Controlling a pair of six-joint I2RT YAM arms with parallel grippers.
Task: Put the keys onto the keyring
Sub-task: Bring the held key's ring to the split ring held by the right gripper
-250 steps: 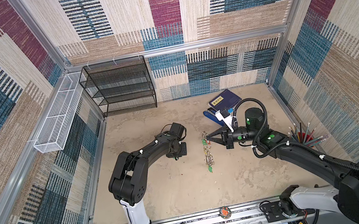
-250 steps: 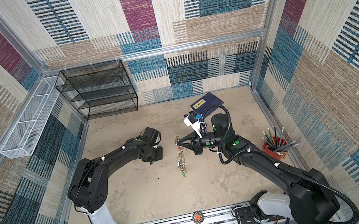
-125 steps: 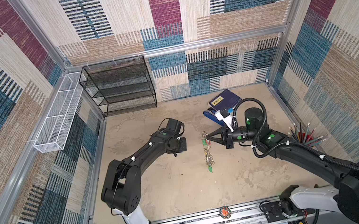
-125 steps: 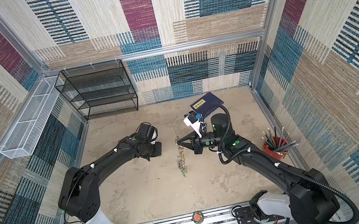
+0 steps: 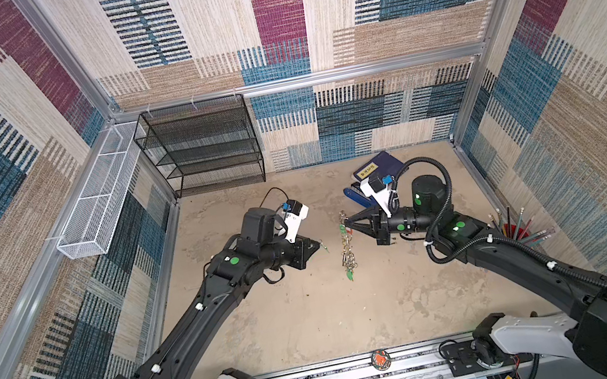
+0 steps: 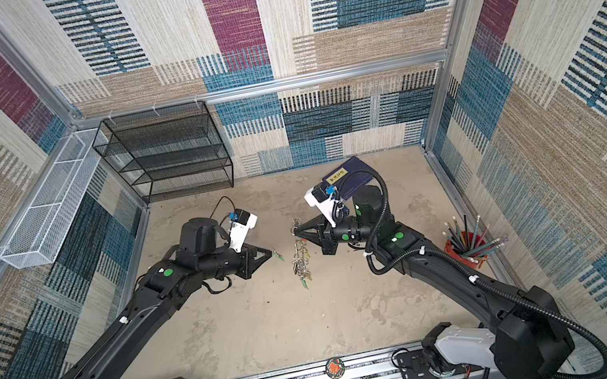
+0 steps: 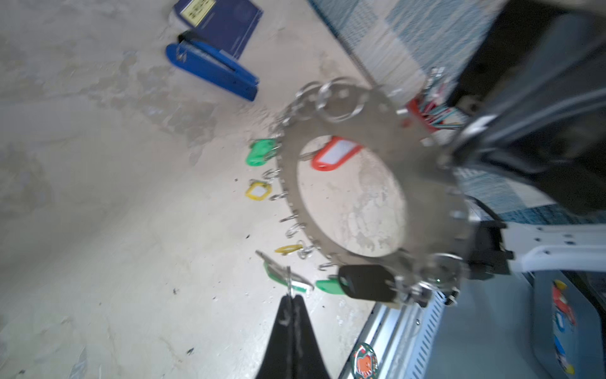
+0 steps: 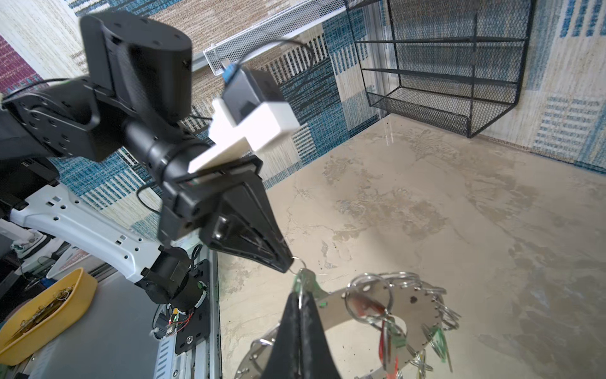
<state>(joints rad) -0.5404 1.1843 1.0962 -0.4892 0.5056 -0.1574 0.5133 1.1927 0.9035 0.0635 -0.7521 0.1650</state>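
Note:
The keyring [image 5: 346, 248] [image 6: 301, 260] hangs on edge above the table's middle. It is a flat grey disc [image 7: 387, 131] [image 8: 413, 305] rimmed with split rings and coloured tags. My right gripper [image 5: 346, 227] [image 6: 295, 234] [image 8: 300, 295] is shut on its rim. A black-tagged key [image 7: 365, 285] hangs at the disc's edge. My left gripper [image 5: 319, 243] [image 6: 272, 251] [image 7: 291, 297] is shut on a small split ring that carries the green-tagged key [image 7: 282, 274] [image 5: 325, 248]. It hovers a short gap left of the disc, tips pointing at it.
Behind the right gripper lie a blue stapler [image 5: 355, 196] and a dark blue booklet [image 5: 377, 165]. A red cup of pencils [image 5: 516, 231] stands by the right wall. A black mesh shelf [image 5: 202, 149] fills the back left corner, with a white wire basket [image 5: 100, 196] on the left wall.
The left arm has stretched out and carried its gripper right, toward the hanging keyring. The right gripper and the keyring have moved a little toward the back.

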